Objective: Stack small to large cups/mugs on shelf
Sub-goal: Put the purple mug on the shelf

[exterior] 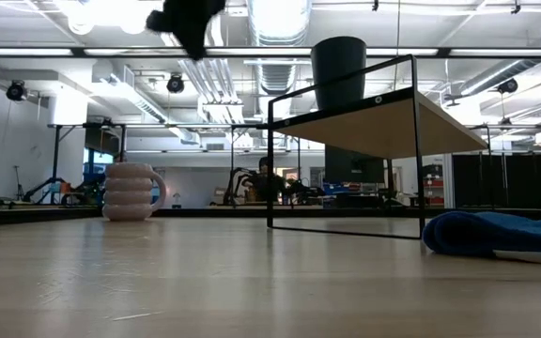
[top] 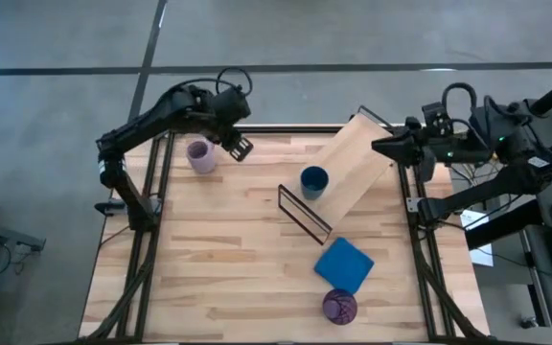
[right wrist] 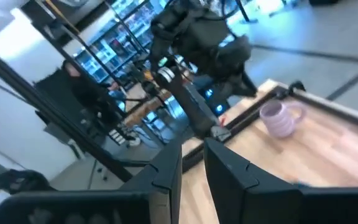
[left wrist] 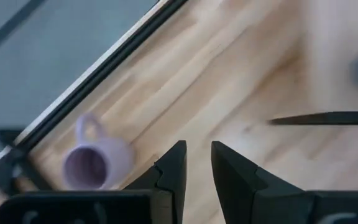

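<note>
The small dark blue cup [top: 313, 181] stands upright on the light-wood shelf [top: 353, 163], near its near end; it also shows in the low view [exterior: 338, 70] on the plank [exterior: 393, 127]. The pale lavender mug [top: 199, 155] stands on its base at the table's far left and also shows in the left wrist view [left wrist: 95, 163]. The dark purple tumbler [top: 339, 306] stands near the table's near edge. My left gripper [top: 239, 147] hangs above the table just right of the mug, slightly open and empty. My right gripper [top: 387, 148] waits by the shelf's far right end, slightly open and empty.
A flat blue cloth [top: 343, 264] lies between the shelf and the tumbler, and shows in the low view [exterior: 496, 233]. The shelf lies slantwise across the table's right half on its black wire frame [top: 303, 213]. Bare tabletop [top: 209, 259] spreads over the near left.
</note>
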Motion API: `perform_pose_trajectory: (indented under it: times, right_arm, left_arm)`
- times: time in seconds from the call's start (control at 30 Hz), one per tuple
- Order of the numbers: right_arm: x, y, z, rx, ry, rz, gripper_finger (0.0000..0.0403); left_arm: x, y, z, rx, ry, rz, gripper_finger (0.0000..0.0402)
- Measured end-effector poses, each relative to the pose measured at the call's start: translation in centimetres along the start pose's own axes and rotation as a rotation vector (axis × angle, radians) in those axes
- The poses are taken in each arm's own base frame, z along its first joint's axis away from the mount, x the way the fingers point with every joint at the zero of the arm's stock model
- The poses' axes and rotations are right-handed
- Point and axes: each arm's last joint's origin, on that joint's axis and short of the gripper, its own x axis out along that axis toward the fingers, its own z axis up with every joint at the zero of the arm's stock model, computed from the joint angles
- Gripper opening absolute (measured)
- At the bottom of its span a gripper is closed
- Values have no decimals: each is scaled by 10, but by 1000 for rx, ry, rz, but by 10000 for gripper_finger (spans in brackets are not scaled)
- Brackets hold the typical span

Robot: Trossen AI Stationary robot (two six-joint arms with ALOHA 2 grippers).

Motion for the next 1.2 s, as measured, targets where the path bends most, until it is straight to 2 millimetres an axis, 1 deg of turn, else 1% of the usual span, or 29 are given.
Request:
perform_pose_trajectory:
  times: [0.13, 0.2, 0.3, 0.43, 0.57, 0.7, 0.87, 1.2]
  right_arm:
    - [0, -6, -7, 19, 72, -60, 63]
    - [0, -10, -13, 12, 126, -104, 63]
    - [2, -16, -21, 42, 201, -173, 63]
    - [7, -20, -28, 34, 262, -231, 63]
    - [14, -21, -32, 23, 291, -256, 63]
    - [20, -20, -33, 11, 303, -262, 63]
    - [22, -20, -35, 11, 324, -249, 63]
    - [22, -20, -35, 10, 324, -249, 63]
  left_arm:
    - [41, 28, 3, -3, 139, 97, 60]
    - [63, 41, 1, -31, 216, 142, 60]
    - [91, 58, -8, -64, 331, 193, 60]
    - [117, 73, -22, -94, 450, 228, 60]
    - [136, 77, -31, -71, 487, 222, 60]
    - [149, 76, -35, -17, 486, 198, 60]
    - [160, 79, -36, -26, 454, 192, 60]
    - [164, 97, -32, -83, 443, 156, 60]
